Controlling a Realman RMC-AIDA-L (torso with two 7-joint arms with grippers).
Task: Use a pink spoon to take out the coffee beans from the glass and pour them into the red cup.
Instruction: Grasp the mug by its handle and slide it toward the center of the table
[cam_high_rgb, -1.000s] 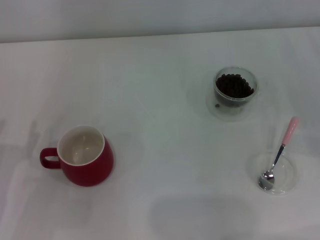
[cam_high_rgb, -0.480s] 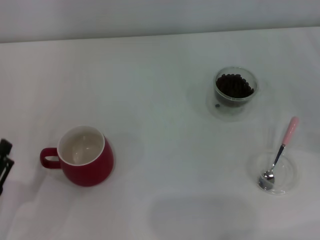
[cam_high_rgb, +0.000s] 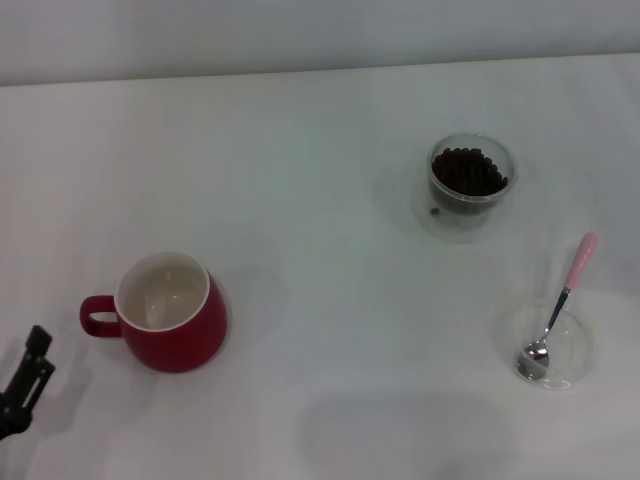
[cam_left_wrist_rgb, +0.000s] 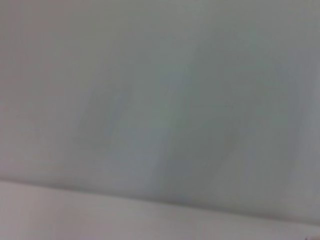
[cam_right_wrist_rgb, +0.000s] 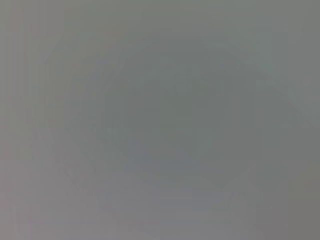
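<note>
In the head view the red cup (cam_high_rgb: 170, 315) stands at the near left, white inside showing, loop handle toward the left. The glass (cam_high_rgb: 471, 175) holding dark coffee beans (cam_high_rgb: 468, 172) sits at the far right. The pink spoon (cam_high_rgb: 560, 305) lies at the near right, silver bowl resting in a flat clear dish (cam_high_rgb: 575, 350), pink handle pointing away from me. A black tip of my left gripper (cam_high_rgb: 25, 385) shows at the near left edge, left of and below the red cup, apart from it. My right gripper is out of view. Both wrist views show only blank surface.
A flat clear saucer (cam_high_rgb: 440, 222) lies under the glass, with one stray bean (cam_high_rgb: 434, 210) on it. The white table (cam_high_rgb: 320, 270) runs back to a pale wall at the far edge.
My left gripper came into the head view at the left edge and has moved down and slightly right toward the near corner. The cup, glass and spoon stay put.
</note>
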